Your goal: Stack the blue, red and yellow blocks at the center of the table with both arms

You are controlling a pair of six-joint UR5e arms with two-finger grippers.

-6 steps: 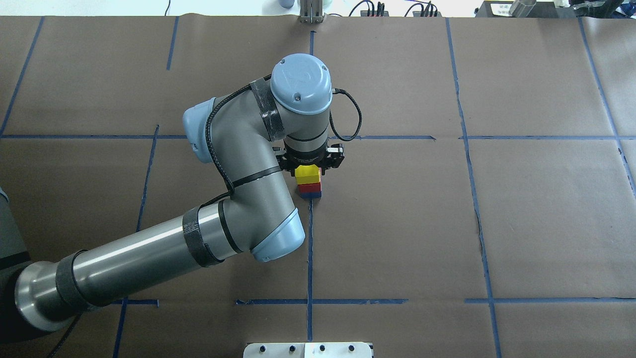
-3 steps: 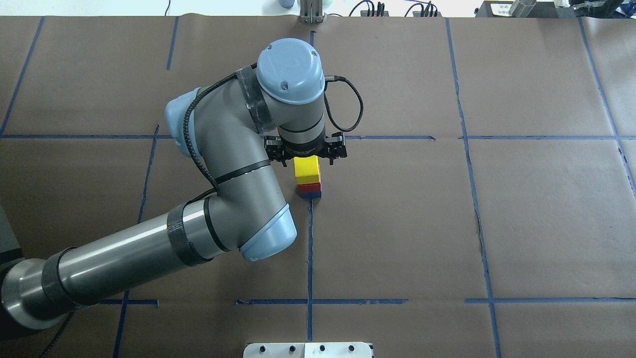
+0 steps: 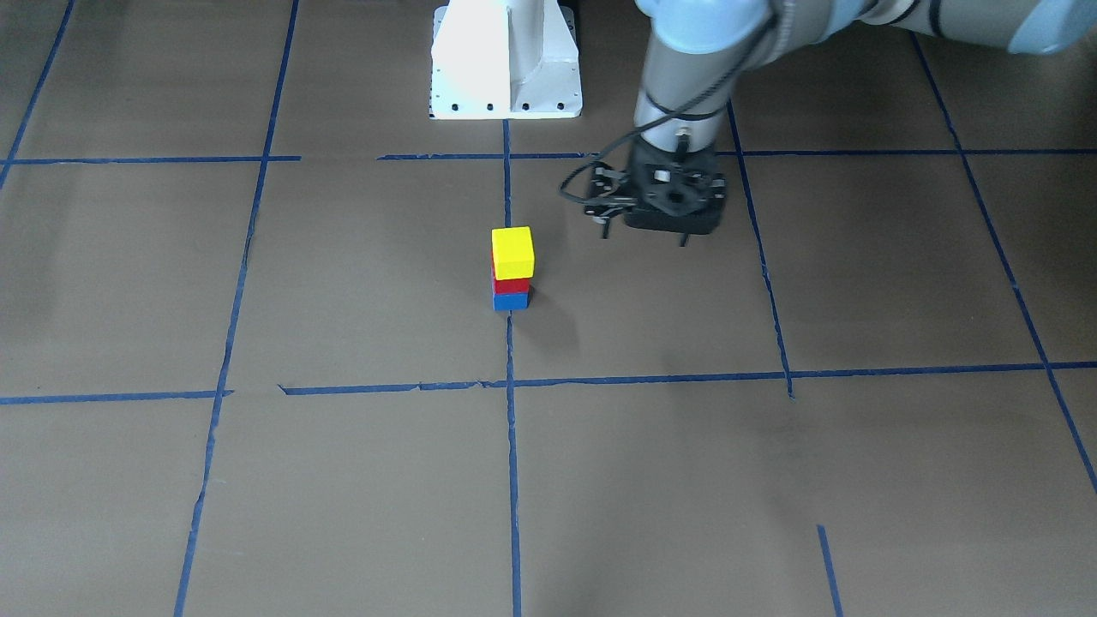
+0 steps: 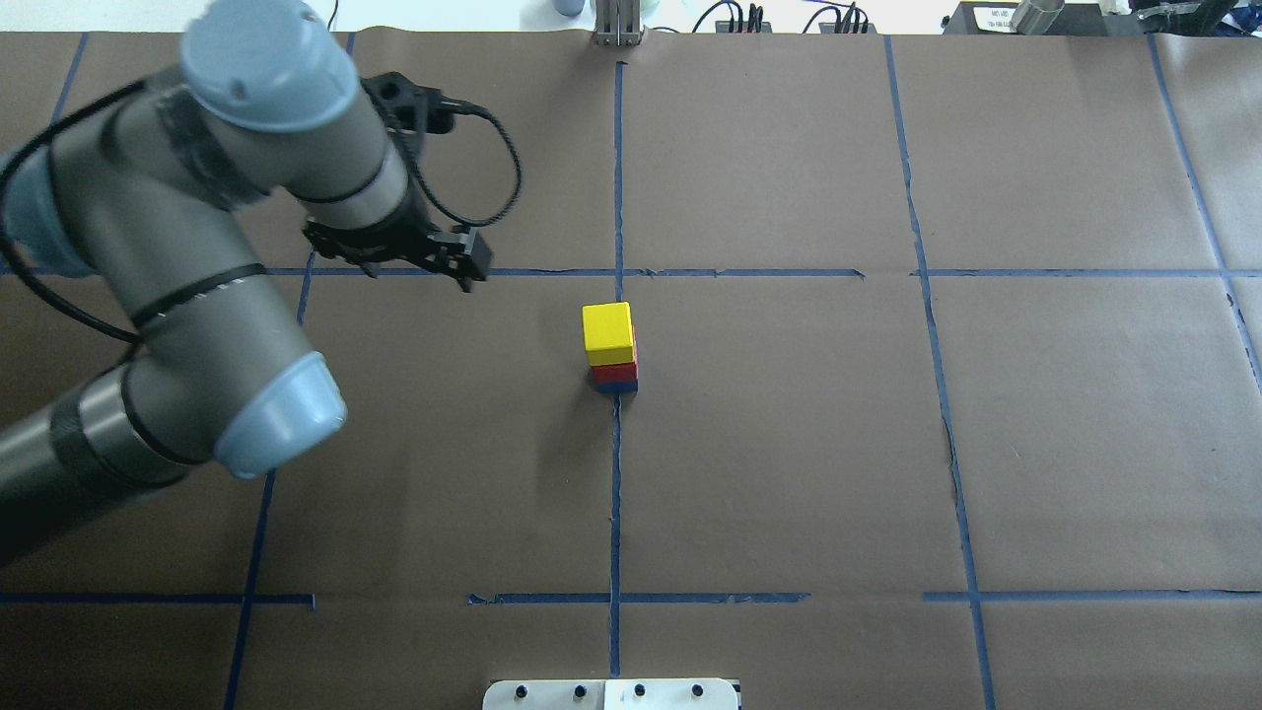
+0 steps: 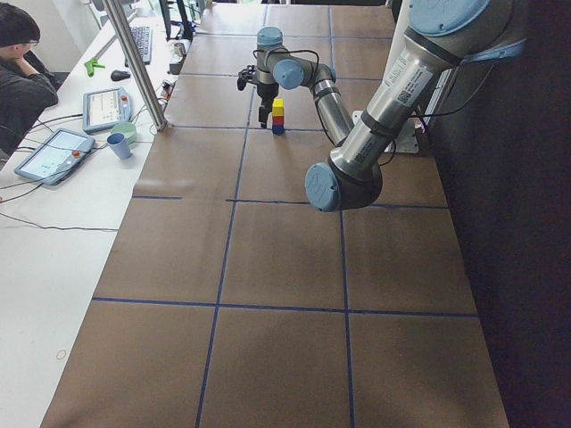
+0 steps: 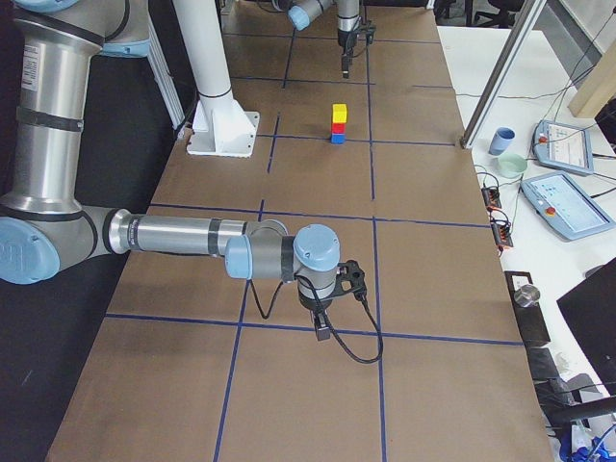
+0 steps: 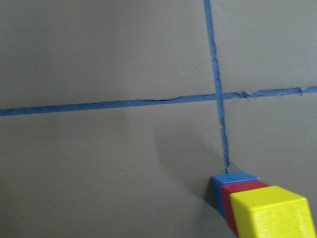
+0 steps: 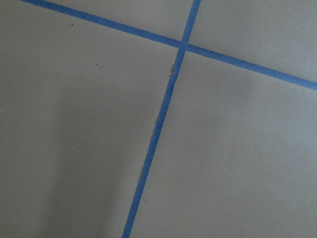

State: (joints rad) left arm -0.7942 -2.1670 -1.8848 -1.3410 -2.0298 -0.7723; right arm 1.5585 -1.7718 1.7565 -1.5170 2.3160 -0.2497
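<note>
A yellow block sits on a red block, which sits on a blue block. The stack stands upright at the table's centre, on a blue tape line. It also shows in the front view and at the lower right of the left wrist view. My left gripper is open and empty, raised above the table and well off to the left of the stack; it also shows in the front view. My right gripper shows only in the exterior right view, low over bare table far from the stack; it is empty, but I cannot tell whether it is open.
The base plate of a white post stands at the table's robot-side edge. Blue tape lines divide the brown table cover. A side table with tablets, a cup and a metal post runs along the far edge, where a person sits.
My left gripper opened around the yellow block, lifted off it and swung away to the left. The three-block stack stayed in place.
</note>
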